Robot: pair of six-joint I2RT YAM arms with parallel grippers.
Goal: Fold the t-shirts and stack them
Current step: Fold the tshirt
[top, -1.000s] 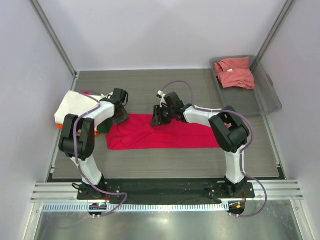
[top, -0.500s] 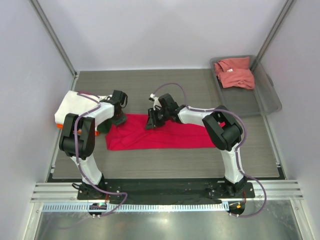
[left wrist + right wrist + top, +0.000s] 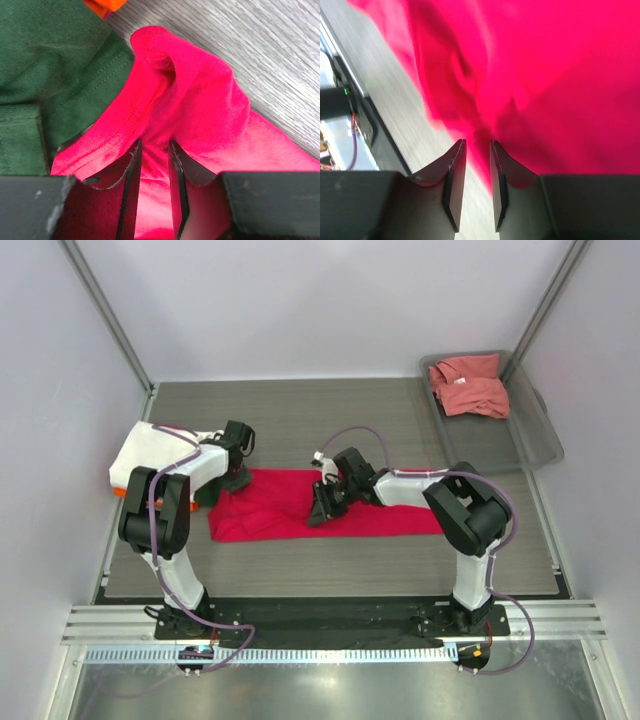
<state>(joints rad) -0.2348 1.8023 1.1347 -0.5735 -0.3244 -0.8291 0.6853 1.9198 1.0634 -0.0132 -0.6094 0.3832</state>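
A bright crimson t-shirt [image 3: 380, 508] lies spread flat across the middle of the table. My left gripper [image 3: 236, 480] sits at its far left corner; in the left wrist view that gripper [image 3: 154, 150] is shut on a raised fold of the crimson t-shirt [image 3: 200, 95]. My right gripper [image 3: 322, 510] is over the middle of the shirt. In the blurred right wrist view its part-open jaws [image 3: 476, 150] move over the crimson cloth [image 3: 545, 75]. A salmon-pink t-shirt [image 3: 468, 385] lies crumpled in the tray.
A stack with a cream-white t-shirt [image 3: 140, 452] on top stands at the left, close to my left arm; its dark green t-shirt [image 3: 50, 65], not its orange t-shirt [image 3: 102, 5], touches the crimson one. The grey tray [image 3: 530, 445] is at the far right.
My right gripper has moved over the crimson t-shirt toward the near side. The left gripper narrowed on its corner and barely moved.
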